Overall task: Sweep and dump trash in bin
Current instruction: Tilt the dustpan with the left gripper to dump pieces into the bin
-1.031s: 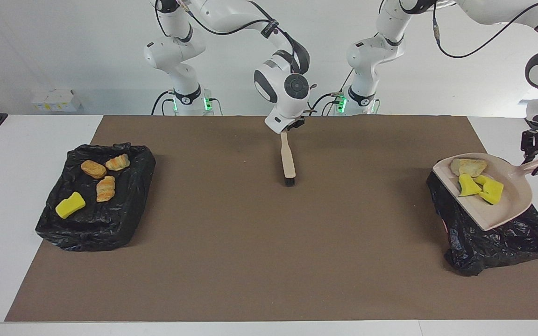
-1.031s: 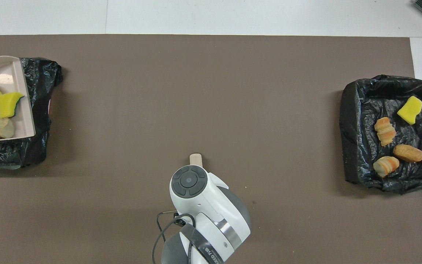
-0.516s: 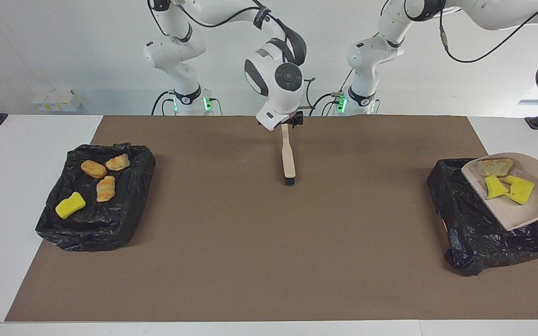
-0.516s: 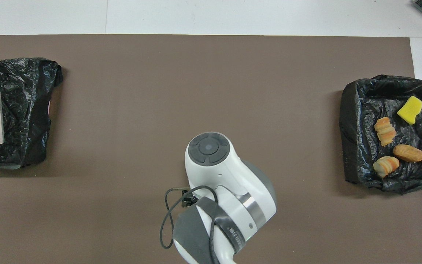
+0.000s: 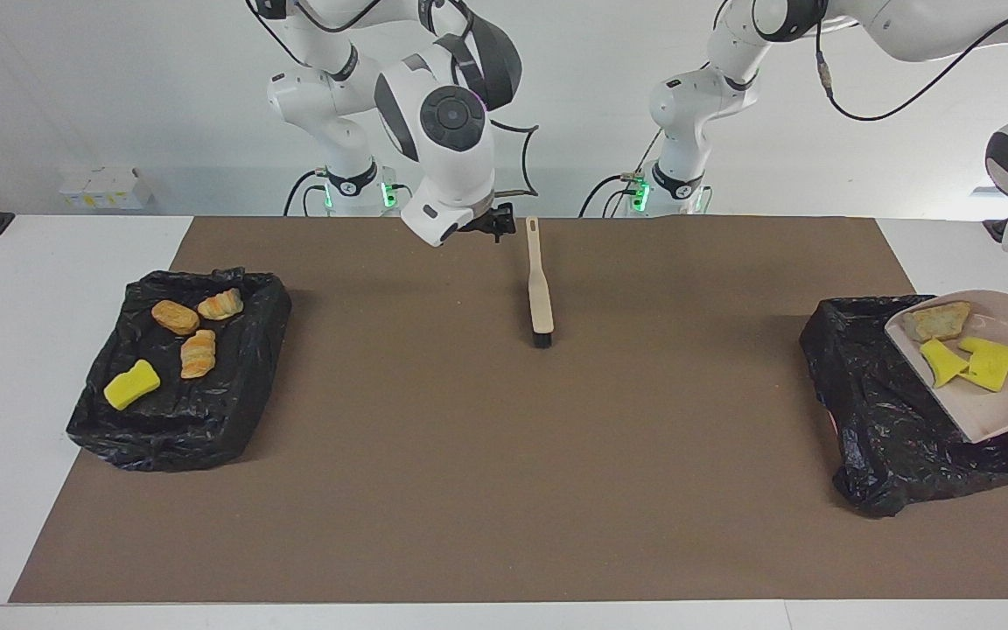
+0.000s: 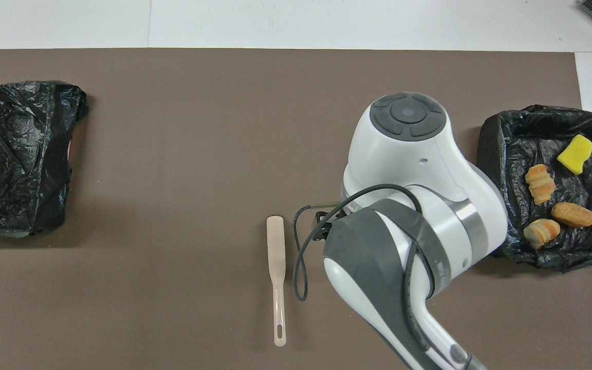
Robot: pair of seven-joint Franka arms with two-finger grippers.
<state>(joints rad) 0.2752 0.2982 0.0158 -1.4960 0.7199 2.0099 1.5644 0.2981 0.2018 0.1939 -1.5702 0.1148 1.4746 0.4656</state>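
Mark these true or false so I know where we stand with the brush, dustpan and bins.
1. The brush lies on the mat, apart from the right tool. True.
2. The dustpan is empty. False: it carries two yellow pieces and one tan piece.
3. The bin at the right arm's end holds four pieces. True.
4. The dustpan rests flat on the mat. False: it is raised and tilted over the bin at the left arm's end.

table (image 5: 31, 367) | brown mat (image 5: 486, 455) | on mat: brush (image 5: 540, 289), two black-lined bins (image 5: 180, 367)
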